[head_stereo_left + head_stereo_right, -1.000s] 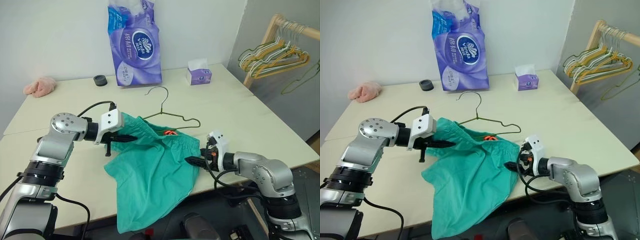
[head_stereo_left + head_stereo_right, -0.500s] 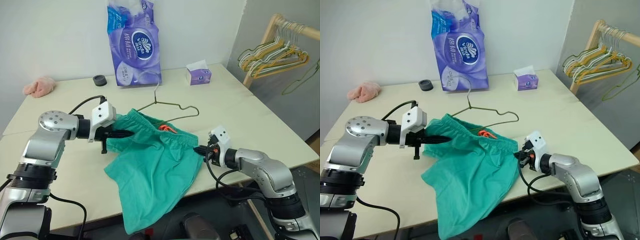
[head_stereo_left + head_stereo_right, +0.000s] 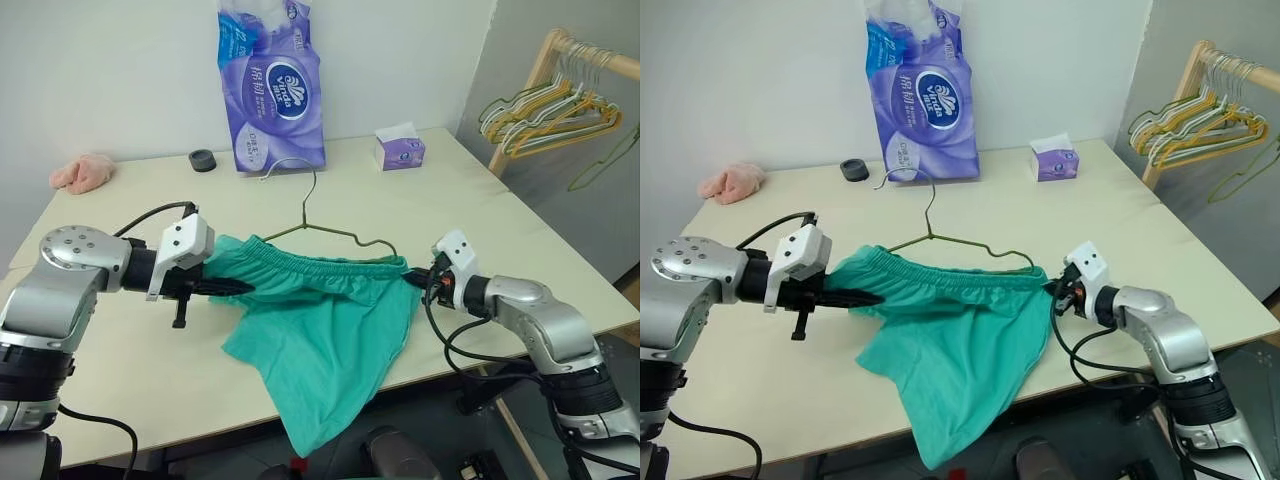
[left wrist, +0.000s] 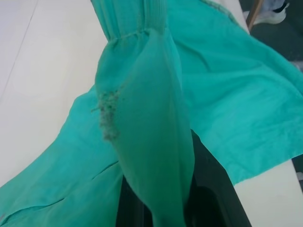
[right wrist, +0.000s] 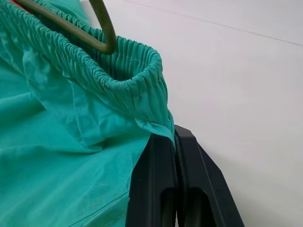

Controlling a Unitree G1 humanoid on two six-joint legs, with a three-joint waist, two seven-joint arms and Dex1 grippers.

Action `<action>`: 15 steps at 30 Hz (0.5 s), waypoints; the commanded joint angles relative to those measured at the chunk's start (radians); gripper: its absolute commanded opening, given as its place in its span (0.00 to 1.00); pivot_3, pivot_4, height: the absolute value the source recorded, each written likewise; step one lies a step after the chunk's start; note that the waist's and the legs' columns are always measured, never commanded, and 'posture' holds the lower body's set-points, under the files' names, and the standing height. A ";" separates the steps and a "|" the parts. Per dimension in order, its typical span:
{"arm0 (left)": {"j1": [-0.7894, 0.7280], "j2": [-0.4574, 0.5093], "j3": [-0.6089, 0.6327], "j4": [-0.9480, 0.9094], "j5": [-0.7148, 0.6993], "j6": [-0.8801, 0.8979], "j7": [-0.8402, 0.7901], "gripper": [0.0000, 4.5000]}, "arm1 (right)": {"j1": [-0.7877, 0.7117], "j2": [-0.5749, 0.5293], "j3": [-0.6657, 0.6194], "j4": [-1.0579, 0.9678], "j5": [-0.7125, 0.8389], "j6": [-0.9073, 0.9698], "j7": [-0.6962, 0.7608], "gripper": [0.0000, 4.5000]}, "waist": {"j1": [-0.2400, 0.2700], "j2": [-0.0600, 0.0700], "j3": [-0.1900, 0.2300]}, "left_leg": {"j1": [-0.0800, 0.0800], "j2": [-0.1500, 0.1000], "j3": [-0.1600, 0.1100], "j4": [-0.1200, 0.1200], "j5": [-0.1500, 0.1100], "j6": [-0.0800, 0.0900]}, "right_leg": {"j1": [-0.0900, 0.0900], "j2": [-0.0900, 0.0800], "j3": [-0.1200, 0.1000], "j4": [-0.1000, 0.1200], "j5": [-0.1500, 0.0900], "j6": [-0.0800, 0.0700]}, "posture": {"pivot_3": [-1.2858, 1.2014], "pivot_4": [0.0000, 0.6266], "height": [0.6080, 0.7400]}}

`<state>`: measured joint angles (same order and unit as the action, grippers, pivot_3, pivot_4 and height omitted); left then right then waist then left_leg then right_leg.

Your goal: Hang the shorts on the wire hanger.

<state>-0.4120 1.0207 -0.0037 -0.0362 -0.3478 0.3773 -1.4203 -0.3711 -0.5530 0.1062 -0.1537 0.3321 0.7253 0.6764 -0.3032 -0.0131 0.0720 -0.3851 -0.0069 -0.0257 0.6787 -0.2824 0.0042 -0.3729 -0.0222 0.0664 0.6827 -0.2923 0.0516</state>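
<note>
- Left eye view: the left hand [image 3: 238,287] reaches in level from the table's left side, its fingers pinched on one end of the waistband of the shorts [image 3: 330,330]. The right hand [image 3: 415,281] reaches in from the table's right edge, pointing toward the left hand, and is clamped on the other end of the waistband. The waistband is stretched between them over the middle of the table, and one leg droops over the front edge.
- Right eye view: the wire hanger [image 3: 940,236] is partly inside the waistband, its hook toward the far edge and its right shoulder meeting the waistband by the right hand.
- Left wrist view: cloth drapes over the closed black fingers [image 4: 208,189].
- Right wrist view: the fingers [image 5: 189,179] are pressed together on a fold of cloth below the waistband; the hanger wire sits inside the waistband opening.
</note>
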 commanded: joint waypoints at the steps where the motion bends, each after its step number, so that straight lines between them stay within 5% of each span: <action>1: 0.012 0.033 0.002 0.015 0.039 -0.054 -0.005 0.00 | -0.001 -0.027 -0.017 -0.036 -0.018 -0.019 0.003 0.01 | 0.000 0.000 0.000 | 0.000 0.000 0.000 0.000 0.000 0.000 | 0.000 0.000 0.000 0.000 0.000 0.000 | 0.40 0.05 1.00; 15: -0.018 -0.053 -0.048 0.049 0.113 -0.096 0.091 0.00 | -0.189 -0.102 0.193 -0.150 -0.179 -0.127 0.102 0.01 | -0.004 0.000 0.000 | 0.000 0.000 0.000 0.000 0.000 0.000 | -0.001 0.000 0.000 0.000 0.000 0.000 | 0.39 0.06 1.00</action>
<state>-0.4110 0.9692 -0.0558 0.0447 -0.2323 0.2801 -1.3399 -0.5220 -0.6627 0.2828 -0.2787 0.1836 0.6268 0.7735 -0.3073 -0.0128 0.0724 -0.3850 -0.0065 -0.0257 0.6785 -0.2824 0.0042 -0.3736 -0.0221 0.0665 0.6828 -0.2923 0.0517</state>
